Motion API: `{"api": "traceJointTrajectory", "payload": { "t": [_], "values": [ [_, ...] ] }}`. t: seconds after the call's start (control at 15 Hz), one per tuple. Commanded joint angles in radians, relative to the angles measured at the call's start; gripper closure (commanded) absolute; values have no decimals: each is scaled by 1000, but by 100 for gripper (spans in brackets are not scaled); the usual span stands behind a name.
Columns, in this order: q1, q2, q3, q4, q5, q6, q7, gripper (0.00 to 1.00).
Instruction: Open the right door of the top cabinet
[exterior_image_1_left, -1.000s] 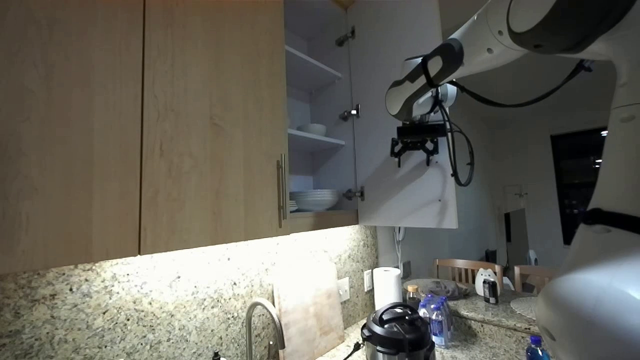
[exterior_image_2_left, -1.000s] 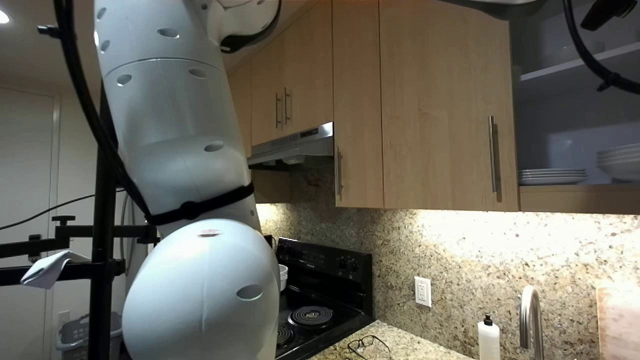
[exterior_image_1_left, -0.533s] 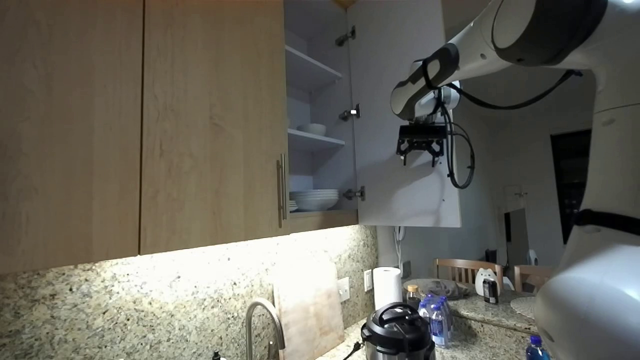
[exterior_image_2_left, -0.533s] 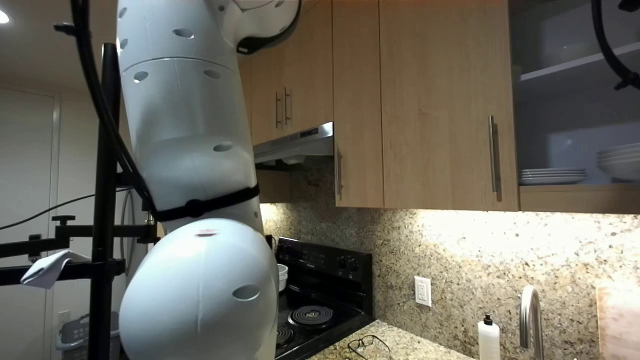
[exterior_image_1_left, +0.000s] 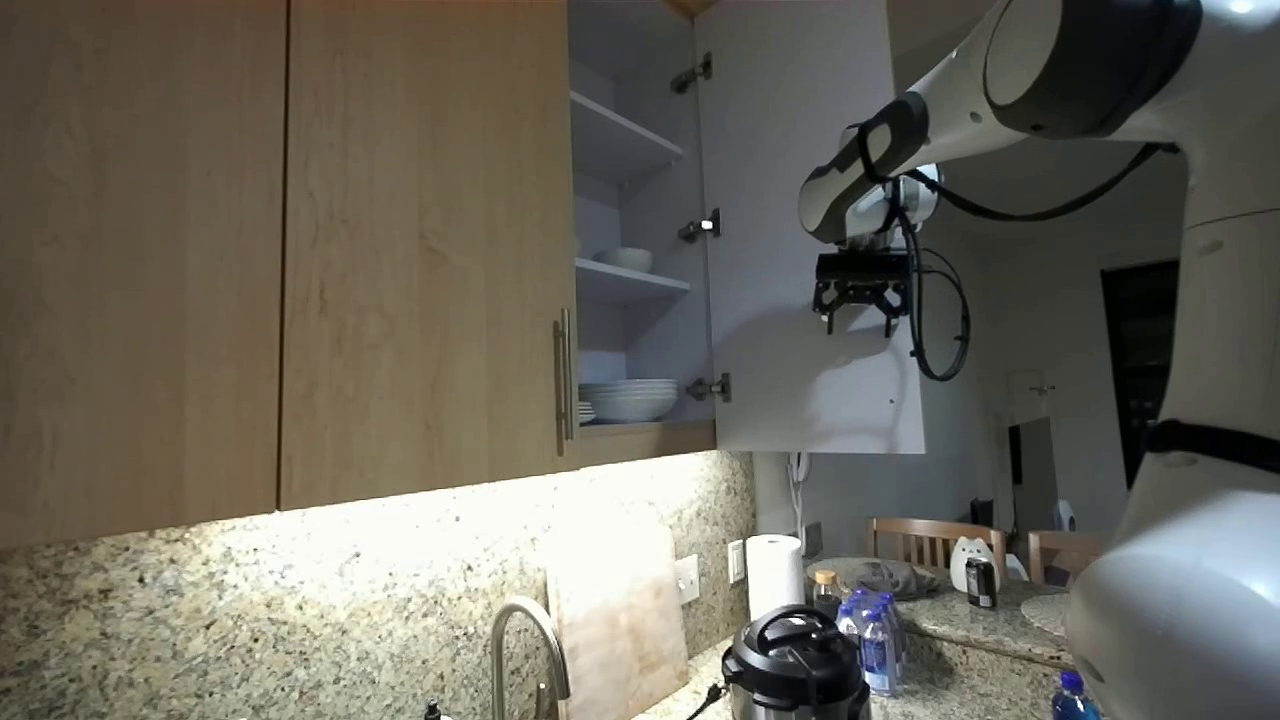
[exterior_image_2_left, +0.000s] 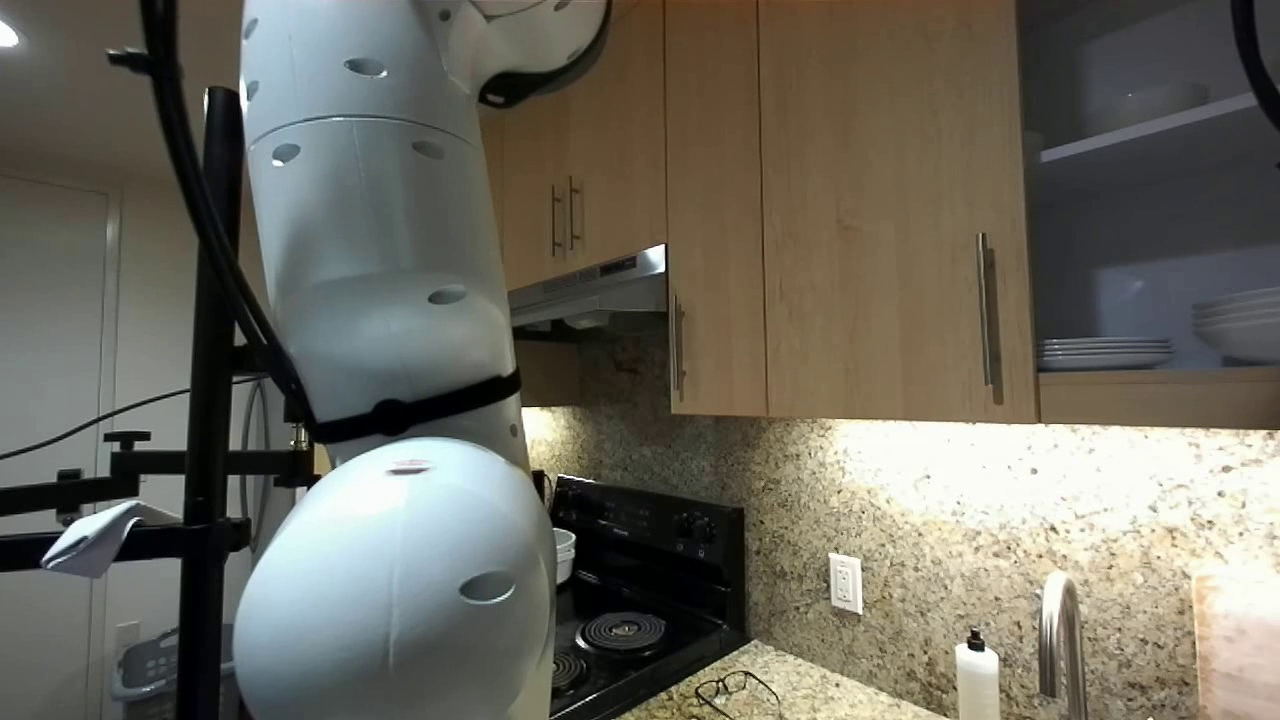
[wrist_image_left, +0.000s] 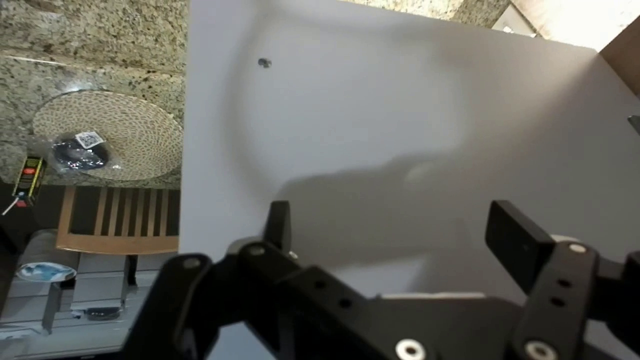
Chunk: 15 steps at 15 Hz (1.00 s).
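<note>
My black, two-fingered claw (exterior_image_1_left: 859, 328) now hangs farther out from the small metal hinges (exterior_image_1_left: 700, 227) than a second ago, and the right door (exterior_image_1_left: 765, 250), a tall flat slab with a smooth pale inner face, stands slightly wider beside it. In the latest half second the claw shifts more than the door does, so I judge my push is spending itself and the claw is sliding toward the free edge; whether any part of it touches the panel, I can't tell. Its fingers stand well apart, pointing down, with nothing held between them, and in the wrist view the door's face spreads out beyond their tips. In an exterior view a thick black cable (exterior_image_2_left: 1250, 50) draws aside from the opening, so a rounded pale bowl (exterior_image_2_left: 1165, 100) shows more plainly on its flat white shelf (exterior_image_2_left: 1150, 128). The top cabinet (exterior_image_1_left: 650, 440), flat-fronted light tan wood on the wall, lies past the hinges from the claw, with round white stacked dishes (exterior_image_1_left: 630, 400) inside. To me the task looks all but done: the door stands well out, leaving perhaps one more nudge, then backing the claw off without dragging the panel inward.
</note>
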Motion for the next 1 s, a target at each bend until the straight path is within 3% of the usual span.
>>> {"api": "traceJointTrajectory", "payload": {
  "t": [0.0, 0.6, 0.93],
  "values": [
    [-17, -115, 16, -131, -3, -12, -23, 0],
    [-18, -413, 127, -495, -15, -176, -100, 0],
    [9, -596, 205, -653, -36, -284, -225, 0]
  ]
}}
